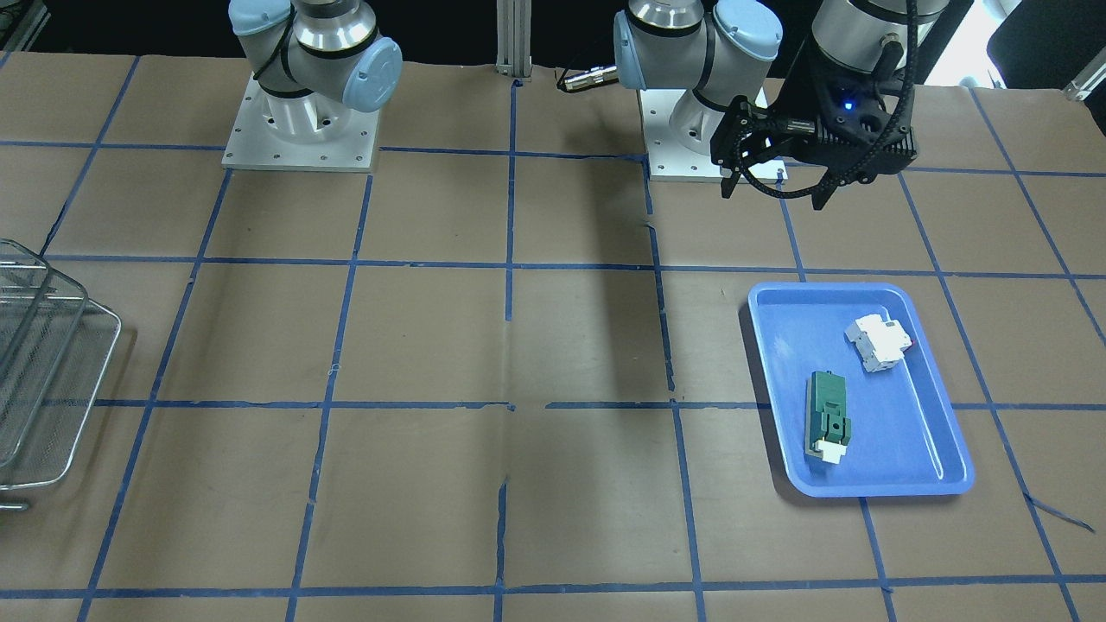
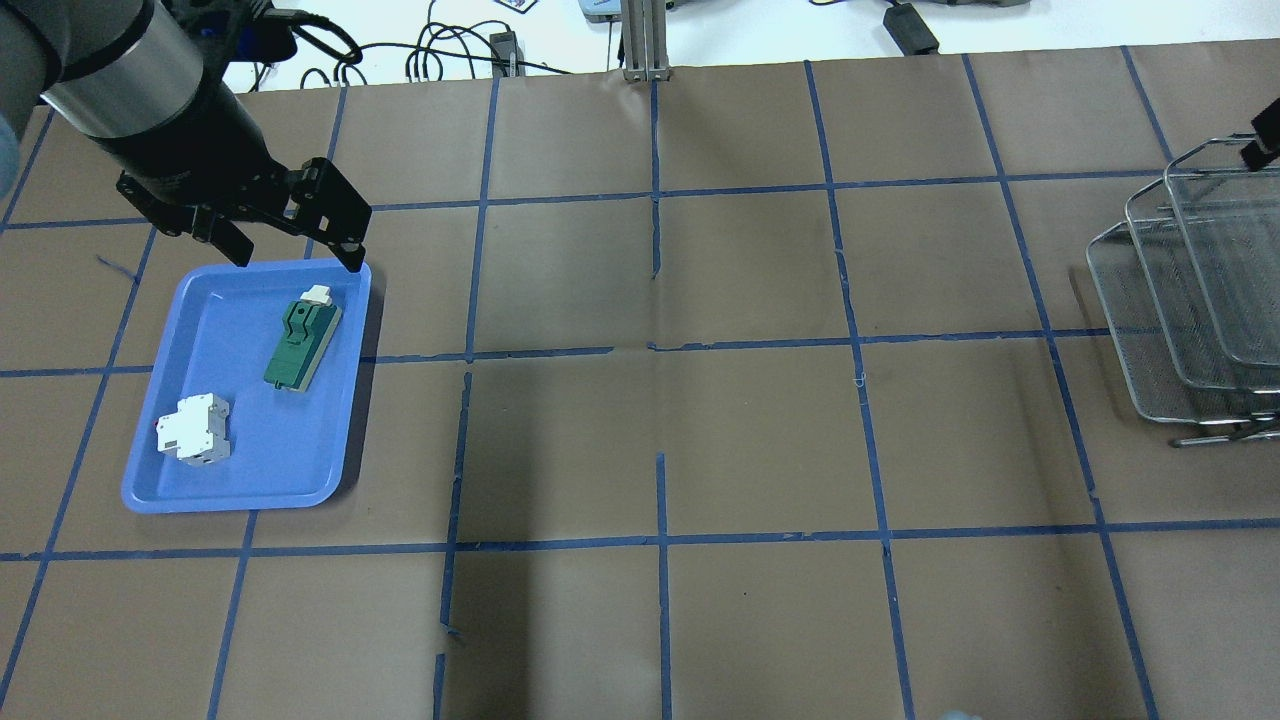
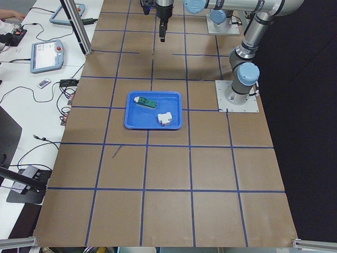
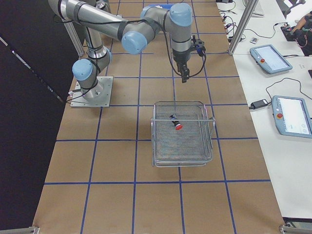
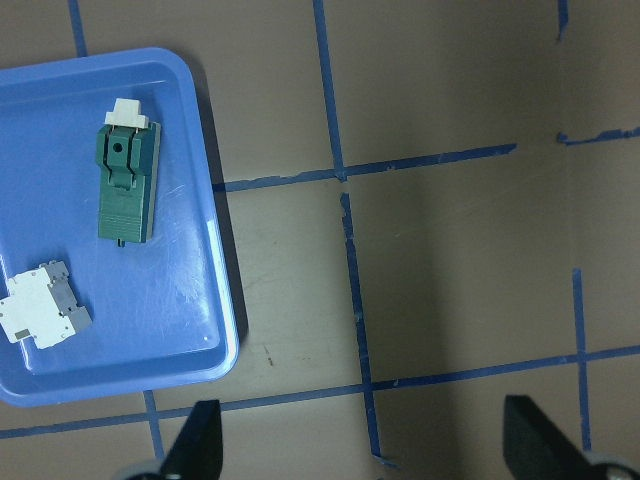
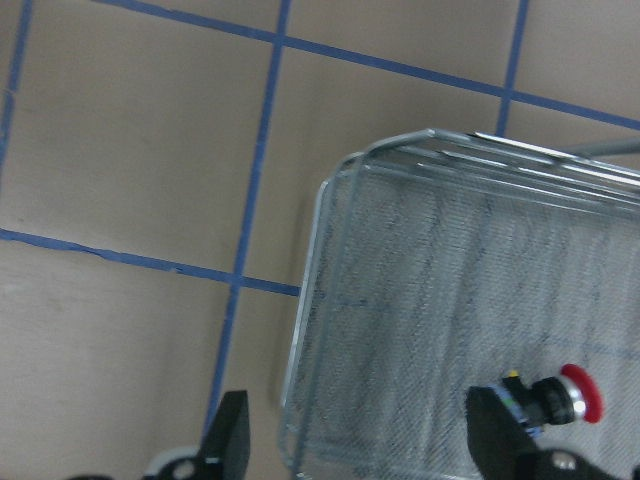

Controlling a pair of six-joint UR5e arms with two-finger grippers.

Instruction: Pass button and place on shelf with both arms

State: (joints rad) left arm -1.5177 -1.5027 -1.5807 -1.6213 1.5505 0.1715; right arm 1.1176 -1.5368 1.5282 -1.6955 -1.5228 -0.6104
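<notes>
The button [image 4: 174,122] lies on its side on the mesh of the wire shelf [image 4: 183,151]. It also shows in the right wrist view [image 6: 555,398], red end to the right. My right gripper [image 6: 362,445] is open and empty. It hangs high above the table beside the shelf rim [image 6: 320,260], and in the exterior right view [image 4: 185,75] it is apart from the button. My left gripper [image 2: 295,245] is open and empty above the bare table beside the blue tray [image 2: 240,495]. It also shows in the front-facing view [image 1: 773,186] and the left wrist view [image 5: 365,445].
The blue tray [image 1: 864,484] holds a green module [image 1: 828,415] and a white breaker block [image 1: 880,341]; both also show in the left wrist view, the module [image 5: 125,185] and the breaker [image 5: 40,315]. The shelf [image 2: 1180,300] stands at the table's right end. Brown paper with blue tape lines covers the table.
</notes>
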